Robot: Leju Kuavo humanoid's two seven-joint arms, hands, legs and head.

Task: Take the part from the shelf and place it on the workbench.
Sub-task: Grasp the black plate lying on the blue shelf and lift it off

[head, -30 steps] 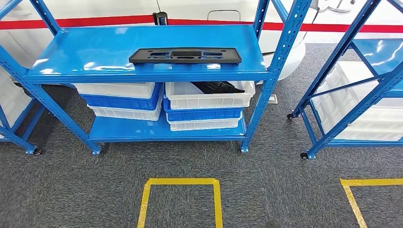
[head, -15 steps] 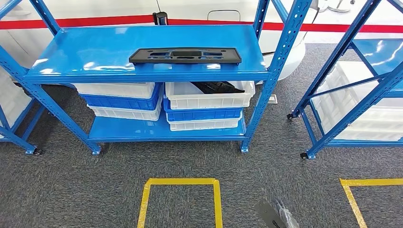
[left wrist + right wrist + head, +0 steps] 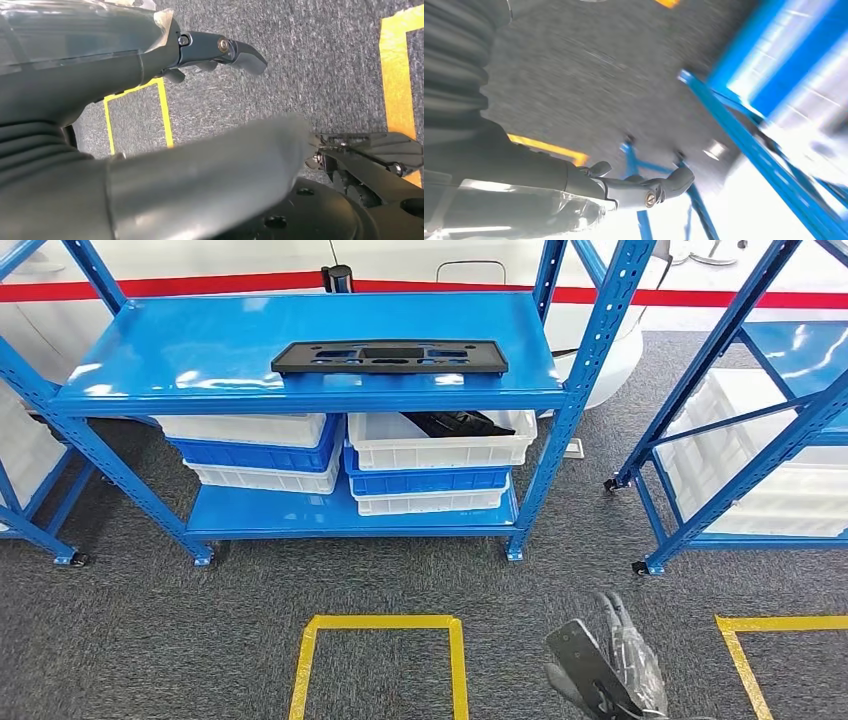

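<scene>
The reach is only being begun: the right hand (image 3: 610, 670), fingers apart and empty, is seen low, well short of the black part (image 3: 390, 357), which lies flat on the shelf (image 3: 180, 350) ahead. A long forward and upward reach is called for.

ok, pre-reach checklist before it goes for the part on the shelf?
1. Part on the shelf: black part lies flat on the top shelf, near the front edge. ok.
2. Nothing on top of the part: ok.
3. Right robot hand free: low over the carpet, fingers apart, holding nothing. ok.
4. Left robot hand free: hangs over the carpet, nothing seen in it. ok.
5. Hands at the part: right one far below shelf level, not touching it. not ok.
6. Workbench ready for the drop: cannot tell.
</scene>
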